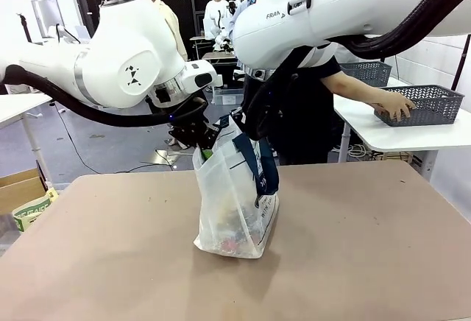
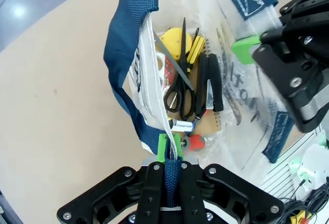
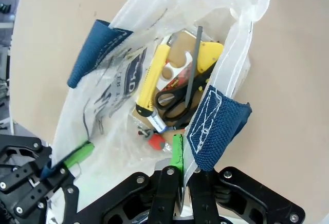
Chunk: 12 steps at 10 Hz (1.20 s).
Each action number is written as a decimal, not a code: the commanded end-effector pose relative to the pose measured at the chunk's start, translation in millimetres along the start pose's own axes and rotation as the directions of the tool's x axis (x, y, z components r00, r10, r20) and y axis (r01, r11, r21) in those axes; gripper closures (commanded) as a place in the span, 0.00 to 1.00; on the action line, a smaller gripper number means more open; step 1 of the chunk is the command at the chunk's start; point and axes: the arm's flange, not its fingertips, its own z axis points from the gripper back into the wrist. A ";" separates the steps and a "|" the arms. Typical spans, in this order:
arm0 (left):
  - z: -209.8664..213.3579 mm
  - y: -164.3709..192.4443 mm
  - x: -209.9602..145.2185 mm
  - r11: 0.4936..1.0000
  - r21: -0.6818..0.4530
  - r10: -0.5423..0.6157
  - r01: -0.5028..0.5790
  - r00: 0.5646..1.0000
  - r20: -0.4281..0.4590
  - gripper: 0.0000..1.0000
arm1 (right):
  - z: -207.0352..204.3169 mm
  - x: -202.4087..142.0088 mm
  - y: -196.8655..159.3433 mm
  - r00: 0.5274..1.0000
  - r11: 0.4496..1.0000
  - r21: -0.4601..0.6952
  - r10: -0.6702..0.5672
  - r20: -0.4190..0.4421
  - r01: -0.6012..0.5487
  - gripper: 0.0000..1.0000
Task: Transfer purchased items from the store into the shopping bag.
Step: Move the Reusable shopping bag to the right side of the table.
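Bag (image 1: 232, 203) upright near the middle of the table (image 1: 368, 262), well clear of every edge, its mouth held apart by both arms from above.

Left gripper (image 2: 169, 152): fingers clenched on a blue strap (image 2: 126, 44) at the bag's rim. Right gripper (image 3: 180, 154): fingers clenched on the opposite rim of the bag, just beside the other strap. You hold the bag with both grippers and carry nothing else.

Items (image 3: 175, 90) lie in a heap at the bottom of the bag. You can pick out black scissors (image 2: 180, 88), a yellow tape measure (image 2: 172, 41), a yellow cutter (image 3: 150, 88), a brown notepad (image 2: 208, 124) and a small red piece (image 2: 195, 142), all touching or overlapping.

Basket (image 1: 427, 104): on the white side table (image 1: 397, 140) at the far right, off your table altogether, with a person's hand (image 1: 394, 105) resting on its near rim. Whether anything lies in it cannot be told from here.

Judged progress: late. No item lies loose on your table and the goods are bagged, so the transfer looks done or nearly so. What seems left for you is to let go of the strap and rim, unless the basket holds more.
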 end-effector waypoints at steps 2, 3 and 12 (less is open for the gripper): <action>-8.3 -18.9 4.2 1.000 -0.026 0.017 -0.016 0.999 0.048 1.00 | -1.8 15.6 4.8 0.999 1.000 0.000 -0.020 0.027 0.020 1.00; -8.6 -19.2 5.5 1.000 -0.013 0.018 -0.017 0.999 0.048 1.00 | -2.8 17.5 5.6 1.000 1.000 0.004 -0.014 0.027 0.014 1.00; -9.5 -22.5 2.8 1.000 -0.015 0.006 -0.006 0.999 0.036 1.00 | -11.6 24.7 12.7 1.000 1.000 0.017 -0.014 0.012 0.014 1.00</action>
